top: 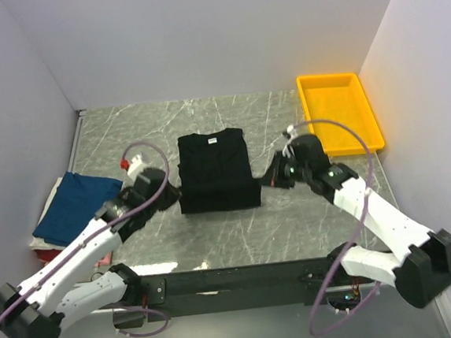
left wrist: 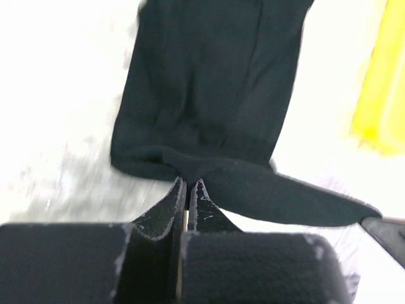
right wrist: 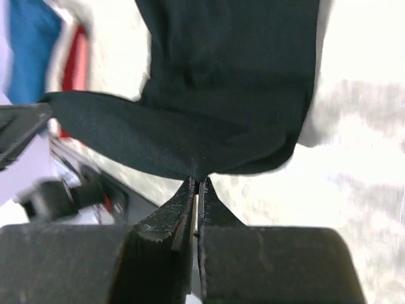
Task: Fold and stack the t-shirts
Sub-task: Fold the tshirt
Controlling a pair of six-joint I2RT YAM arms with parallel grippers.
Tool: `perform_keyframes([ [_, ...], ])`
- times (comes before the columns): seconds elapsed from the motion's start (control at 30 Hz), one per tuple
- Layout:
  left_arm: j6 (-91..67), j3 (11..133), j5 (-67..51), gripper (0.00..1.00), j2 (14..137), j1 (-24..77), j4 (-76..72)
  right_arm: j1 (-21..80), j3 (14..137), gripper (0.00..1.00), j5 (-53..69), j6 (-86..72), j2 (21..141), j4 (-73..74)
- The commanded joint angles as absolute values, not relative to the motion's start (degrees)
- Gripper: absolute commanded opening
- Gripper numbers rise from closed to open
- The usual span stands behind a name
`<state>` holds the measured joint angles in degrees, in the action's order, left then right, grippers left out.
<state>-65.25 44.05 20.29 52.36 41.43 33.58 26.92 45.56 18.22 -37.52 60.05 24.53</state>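
1. The left gripper is clenched on the near hem of the black t-shirt. The cloth leaves its closed tips straight ahead and spreads out beyond them
2. The right gripper is clamped on the same hem at the opposite corner, and a raised band of cloth runs sideways from its tips to the other arm's jaws
3. Pinching one corner each probably keeps the hem straight and level, so it can be carried away from the jaws towards the collar, halving the length
4. The shirt lies between the two grippers on the table. It is already narrowed to a rectangle with no sleeves sticking out, and its white neck label sits at the end farthest from the jaws
5. The fabric is matte and soft, sagging in a shallow curve between the grips. The fingers are hard and black with scuffed pale edges, and the tabletop is smooth, grey and veined
6. Outside the left jaws, well apart, lies a folded navy-blue t-shirt with a red t-shirt showing beside it, which is likely the stack. Beyond the right jaws sits a rigid, glossy yellow tray
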Motion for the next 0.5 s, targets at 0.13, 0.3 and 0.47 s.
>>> perform_keyframes([
  [0.13,-55.4,54.2,11.3,0.01,65.1,28.6,18.6,20.5,61.5,0.0,20.0,-34.9,76.0,19.0],
  [0.3,-54.8,61.4,7.7,0.0,77.6,24.1,15.8,17.8,72.4,0.0,22.3,-35.9,89.0,18.3],
  [0.47,-54.0,67.9,4.4,0.0,86.7,19.3,13.4,15.7,85.5,0.0,24.3,-36.1,100.7,20.3],
])
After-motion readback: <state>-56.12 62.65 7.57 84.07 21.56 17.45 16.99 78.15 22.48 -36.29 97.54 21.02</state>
